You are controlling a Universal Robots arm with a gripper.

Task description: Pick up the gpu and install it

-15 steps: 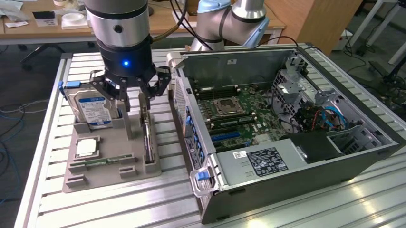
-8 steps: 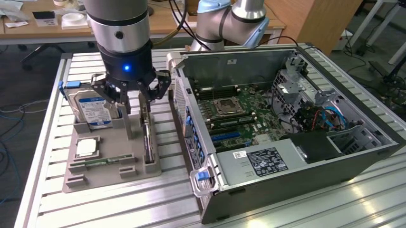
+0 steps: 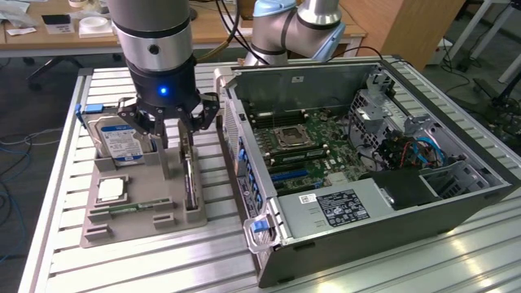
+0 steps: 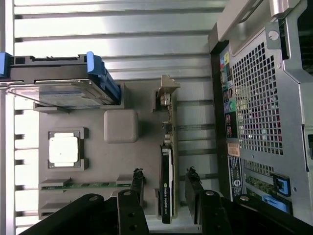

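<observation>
Gpu [image 4: 167, 161]: stands on edge in the gray holder [image 3: 138, 217], on the exterior view's left of the case [image 3: 350, 244], so your open, empty pincer [image 4: 165, 175] can straddle its faces.

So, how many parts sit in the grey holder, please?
4: hard drive upright at the far end, CPU midway, memory stick nearer the camera, gpu on edge beside the computer case.

Label on the gpu [image 4: 167, 191] perhaps reads NVIDIA Quadro.
</observation>
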